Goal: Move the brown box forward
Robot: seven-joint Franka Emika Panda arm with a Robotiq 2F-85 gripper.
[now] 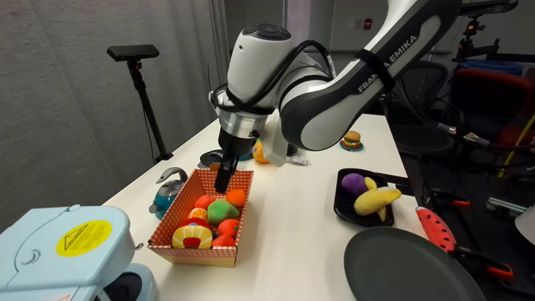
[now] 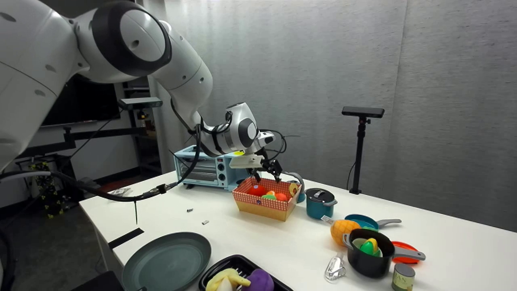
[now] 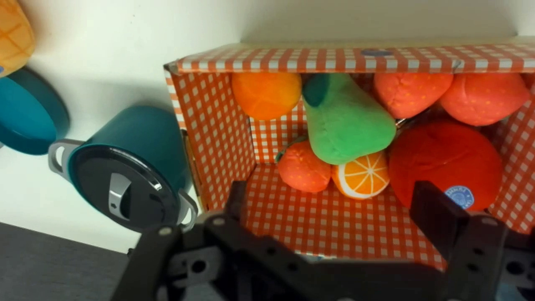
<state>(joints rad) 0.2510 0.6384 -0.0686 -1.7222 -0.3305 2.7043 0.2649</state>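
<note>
Gripper (image 3: 332, 196), jaws wide apart, hovers at the six o'clock side of the brown box (image 3: 292, 225) in the wrist view, a lidded teal pot (image 3: 140, 140) at nine.

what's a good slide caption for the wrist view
Open gripper over the checked brown box, toy fruit inside, a lidded teal pot beside it.

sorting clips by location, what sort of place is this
Probably a robotics lab rather than a home kitchen: a Franka Emika arm reaches over a red-checked box, a plush pear in it stands in for real fruit, and a camera-like bar tops a black stand.
</note>
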